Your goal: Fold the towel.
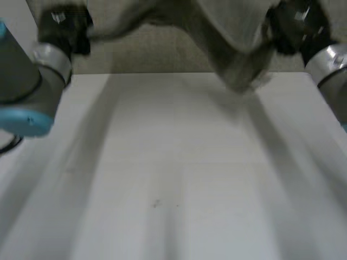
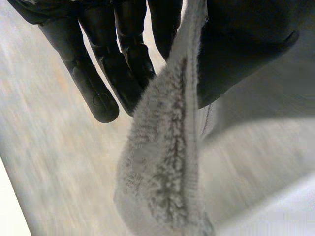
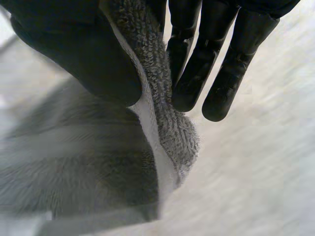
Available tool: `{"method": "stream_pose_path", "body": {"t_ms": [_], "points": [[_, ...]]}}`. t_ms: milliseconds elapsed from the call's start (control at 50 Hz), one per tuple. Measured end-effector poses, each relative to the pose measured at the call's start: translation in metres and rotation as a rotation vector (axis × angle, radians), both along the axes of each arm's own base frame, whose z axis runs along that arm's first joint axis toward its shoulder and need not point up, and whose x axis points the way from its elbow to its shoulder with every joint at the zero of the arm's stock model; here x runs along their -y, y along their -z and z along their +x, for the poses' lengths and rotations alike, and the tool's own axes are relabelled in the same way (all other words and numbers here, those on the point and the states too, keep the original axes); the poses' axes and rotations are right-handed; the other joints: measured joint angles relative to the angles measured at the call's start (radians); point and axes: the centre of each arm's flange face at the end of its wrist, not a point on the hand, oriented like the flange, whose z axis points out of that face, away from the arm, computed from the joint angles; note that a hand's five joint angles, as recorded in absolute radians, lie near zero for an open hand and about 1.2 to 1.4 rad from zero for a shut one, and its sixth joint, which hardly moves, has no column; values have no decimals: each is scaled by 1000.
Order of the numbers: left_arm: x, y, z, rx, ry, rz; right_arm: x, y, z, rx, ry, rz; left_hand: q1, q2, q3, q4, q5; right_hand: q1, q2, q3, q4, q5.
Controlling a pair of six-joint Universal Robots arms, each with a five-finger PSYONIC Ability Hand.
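**A:** Where is the towel (image 1: 227, 49)?

**B:** Held up above the far edge of the white table (image 1: 173, 162), strung between both hands. It is grey. A loose fold sags toward that edge on the side of the right hand (image 1: 297, 27). Whether the fold touches the table I cannot tell.

**A:** What is the left hand (image 1: 64, 30) doing?

**B:** Pinching. Its wrist view shows straight black fingers (image 2: 98, 83), close side by side, on one face of the cloth and the broad thumb on the other. A narrow strip of towel hangs out below them.

**A:** And the right?

**B:** The same grip. The thumb (image 3: 78, 59) presses toward straight fingers, with a rounded tip of cloth clamped between.

**A:** Texture?

**B:** Nubbly looped terry pile, with a smooth flat hem band along the edge. The table is plain and matte.
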Motion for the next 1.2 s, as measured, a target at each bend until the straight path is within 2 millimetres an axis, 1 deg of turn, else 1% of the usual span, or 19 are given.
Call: {"method": "stream_pose_path", "body": {"t_ms": [60,100,120,160,180,240,260,280,320,400,560,580,640,800,880,900,920,1060,1200], "points": [[-8,45,5,52,0,137,-3,37,-2,-56,-42,155,-1,0,0,0,0,0,0,0,0,0],[-12,67,8,75,-1,200,-4,54,-5,-79,-52,222,-2,0,0,0,0,0,0,0,0,0],[-17,92,11,102,-3,274,-5,70,-7,-101,-55,277,-2,0,0,0,0,0,0,0,0,0],[-22,111,14,120,-5,327,-7,89,-11,-130,-54,335,-2,0,0,0,0,0,0,0,0,0],[-27,130,18,139,-8,383,-10,106,-14,-162,-51,383,-2,0,0,0,0,0,0,0,0,0],[-34,154,23,163,-13,457,-18,135,-20,-237,-43,463,-2,0,0,0,0,0,0,0,0,0],[-34,154,23,163,-13,457,-18,135,-20,-237,-43,463,-2,0,0,0,0,0,0,0,0,0],[-39,164,26,173,-16,491,-24,147,-24,-282,-40,501,-2,0,0,0,0,0,0,0,0,0],[-44,171,28,182,-17,520,-32,158,-29,-337,-39,547,-2,0,0,0,0,0,0,0,0,0],[-51,171,30,186,-18,532,-48,166,-36,-400,-51,615,-2,0,0,0,0,0,0,0,0,0],[-60,155,33,176,-18,503,-70,163,-38,-401,-118,622,-2,0,0,0,0,-39,-76,-83,-90,-60],[-60,154,33,176,-18,501,-72,163,-38,-398,-124,615,-2,0,0,0,0,-250,-345,-341,-351,-298],[-62,151,34,173,-18,495,-76,165,-38,-387,-154,579,-2,0,0,0,0,-364,-477,-490,-507,-461],[-64,151,34,173,-18,496,-85,177,-39,-399,-169,465,-2,0,0,0,0,-365,-477,-496,-516,-480],[-64,152,34,174,-17,500,-86,178,-39,-407,-167,451,-2,0,0,0,0,-365,-477,-496,-516,-480],[-64,152,34,175,-17,501,-91,180,-40,-427,-162,422,-2,0,0,0,0,-365,-477,-496,-516,-479],[-66,155,35,177,-16,508,-117,176,-31,-486,-52,390,-2,0,0,0,0,-365,-477,-496,-516,-480],[-67,155,34,178,-16,510,-118,174,-22,-497,-19,341,-2,0,0,0,0,-365,-475,-494,-512,-473],[-67,156,35,178,-17,512,-119,175,-7,-510,40,269,-2,0,0,0,0,-356,-456,-458,-465,-440]]}}
